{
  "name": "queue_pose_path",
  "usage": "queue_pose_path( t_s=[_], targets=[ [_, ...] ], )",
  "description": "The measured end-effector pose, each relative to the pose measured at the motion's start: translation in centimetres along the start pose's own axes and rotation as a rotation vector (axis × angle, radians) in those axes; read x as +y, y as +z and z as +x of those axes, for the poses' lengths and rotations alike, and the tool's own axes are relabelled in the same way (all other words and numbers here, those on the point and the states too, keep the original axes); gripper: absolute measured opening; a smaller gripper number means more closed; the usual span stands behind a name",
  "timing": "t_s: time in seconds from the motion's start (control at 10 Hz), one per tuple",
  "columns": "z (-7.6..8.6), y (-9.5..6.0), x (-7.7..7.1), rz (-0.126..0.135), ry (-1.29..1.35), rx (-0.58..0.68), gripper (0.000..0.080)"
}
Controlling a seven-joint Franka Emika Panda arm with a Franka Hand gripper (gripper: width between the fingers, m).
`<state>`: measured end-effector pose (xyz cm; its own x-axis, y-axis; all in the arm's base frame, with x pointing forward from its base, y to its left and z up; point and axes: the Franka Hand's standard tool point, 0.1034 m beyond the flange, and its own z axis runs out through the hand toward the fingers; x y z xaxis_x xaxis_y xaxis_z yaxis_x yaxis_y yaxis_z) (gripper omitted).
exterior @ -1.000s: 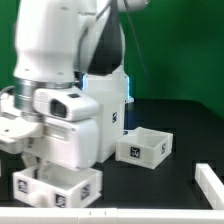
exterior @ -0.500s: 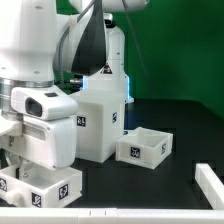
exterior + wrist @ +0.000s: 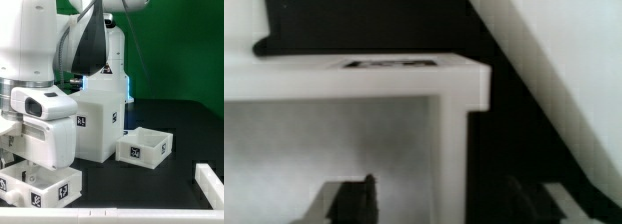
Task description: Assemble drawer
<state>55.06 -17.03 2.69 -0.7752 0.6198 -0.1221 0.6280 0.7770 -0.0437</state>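
At the exterior view's far left, the white arm (image 3: 45, 70) fills the frame from top down, and its boxy wrist housing hangs low over the left tray (image 3: 40, 186). That tray sits on the black table (image 3: 180, 120) at the lower left, partly hidden by the wrist. Square tags show on its near walls.

The gripper itself is partly hidden in the exterior view. In the wrist view, the gripper (image 3: 452, 205) has its jaws spread wide, with two dark fingers (image 3: 349, 200) set well apart. An upright white tray wall (image 3: 452, 150) runs between them, and neither finger appears to press on it. Nothing is clamped. A tag (image 3: 393, 64) lies on the adjoining wall's outer face beyond the fingers. Which wall of the tray this is, I cannot tell.

Next to the right, the cube-shaped casing (image 3: 100, 120) stands upright mid-table. It has a tag on each visible face and sits partly behind the wrist housing.

Right again, the right tray (image 3: 143, 147) rests open-top on the table. It is just beside the casing's lower corner, with tags on its two near walls. Whether it touches the casing is unclear.

At the far right edge, a slanted white bar (image 3: 210, 181) lies on the table, well apart from the trays. It is too cropped to identify.
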Motion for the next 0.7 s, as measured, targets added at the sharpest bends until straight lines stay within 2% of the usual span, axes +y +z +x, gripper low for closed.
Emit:
queue_pose_path(
  t_s=[0.1,0.2,0.3,0.4,0.5,0.7],
  targets=[
    [-0.6,-1.6,-0.1,-0.006,0.011,-0.023,0.0531],
    [-1.0,-3.1,-0.6,-0.008,0.018,-0.039,0.0612],
    [-1.5,-4.7,-0.8,-0.014,0.115,-0.057,0.0612],
    [-1.2,-5.9,-0.8,-0.028,0.200,-0.072,0.0642],
    [-0.6,-6.1,-0.9,-0.037,0.214,-0.076,0.0647],
    [-0.7,-5.6,-1.3,-0.045,0.290,-0.071,0.0649]
  ],
)
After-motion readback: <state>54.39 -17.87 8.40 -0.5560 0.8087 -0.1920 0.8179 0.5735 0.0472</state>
